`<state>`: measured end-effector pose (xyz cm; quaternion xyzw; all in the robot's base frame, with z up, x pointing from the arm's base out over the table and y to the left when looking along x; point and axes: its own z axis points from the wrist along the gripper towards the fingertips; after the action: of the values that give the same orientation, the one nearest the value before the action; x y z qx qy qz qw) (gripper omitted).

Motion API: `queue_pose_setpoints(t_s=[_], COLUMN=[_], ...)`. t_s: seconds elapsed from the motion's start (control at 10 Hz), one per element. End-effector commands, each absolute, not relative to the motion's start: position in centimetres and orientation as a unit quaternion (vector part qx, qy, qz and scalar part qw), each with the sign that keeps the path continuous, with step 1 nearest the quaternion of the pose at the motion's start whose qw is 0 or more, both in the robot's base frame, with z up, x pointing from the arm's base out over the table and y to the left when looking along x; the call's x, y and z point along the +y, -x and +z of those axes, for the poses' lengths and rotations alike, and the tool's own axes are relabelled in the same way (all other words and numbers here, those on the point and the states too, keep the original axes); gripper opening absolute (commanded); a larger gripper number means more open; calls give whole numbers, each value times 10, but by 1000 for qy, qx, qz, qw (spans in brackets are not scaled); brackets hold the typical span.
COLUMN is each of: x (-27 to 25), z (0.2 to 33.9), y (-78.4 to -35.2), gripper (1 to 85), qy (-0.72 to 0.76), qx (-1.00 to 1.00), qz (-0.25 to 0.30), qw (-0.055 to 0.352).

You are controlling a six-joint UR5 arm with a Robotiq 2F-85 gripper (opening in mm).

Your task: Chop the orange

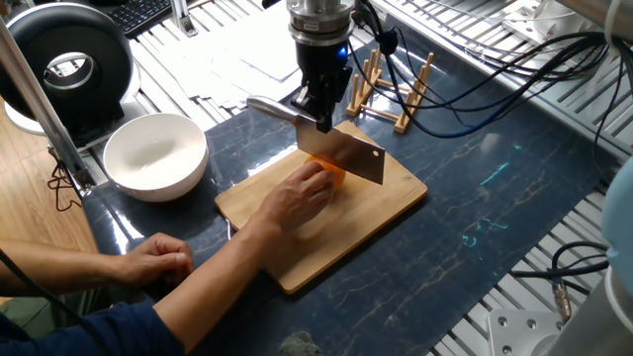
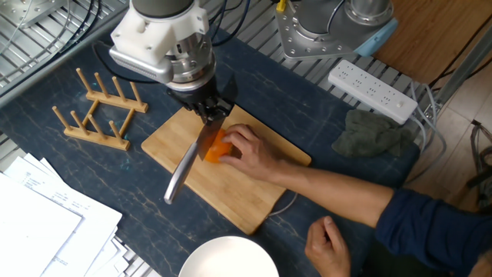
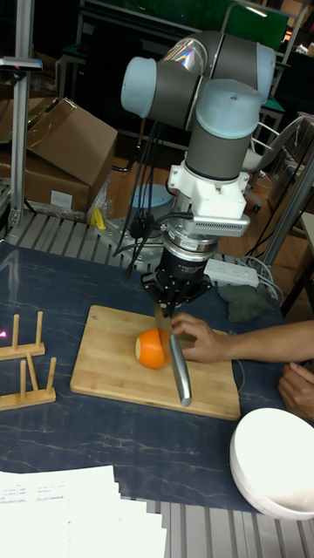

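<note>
The orange [image 3: 153,347] sits on a wooden cutting board [image 3: 105,362], its pale cut face turned to the left in the tall view. A person's hand [image 2: 254,154] steadies it from the side. My gripper [image 1: 318,111] points straight down over the board and is shut on a cleaver [image 1: 346,153]. The wide blade stands on edge over the orange [image 1: 326,170], and the metal handle [image 2: 181,173] sticks out toward the board's front. In the other fixed view the blade meets the top of the orange [image 2: 218,150]. I cannot tell how deep it sits.
A white bowl [image 1: 155,153] stands off one end of the board, beside the person's other hand [image 1: 158,259]. There is a wooden peg rack [image 2: 96,108] on the dark mat at the other end. A grey cloth [image 2: 373,135] and a power strip [image 2: 373,81] lie beyond the person's arm.
</note>
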<state>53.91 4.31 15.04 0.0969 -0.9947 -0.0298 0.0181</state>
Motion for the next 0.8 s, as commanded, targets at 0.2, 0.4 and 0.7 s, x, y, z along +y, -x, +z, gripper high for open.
queue_pose_setpoints(t_s=[0.2, 0.4, 0.7], x=[43, 45, 47], z=[155, 152, 146], y=[-535, -535, -544], gripper=[13, 13, 13], qy=[-86, -82, -70], qx=[-996, -996, -997], qz=[-27, -23, -27], qw=[18, 16, 12])
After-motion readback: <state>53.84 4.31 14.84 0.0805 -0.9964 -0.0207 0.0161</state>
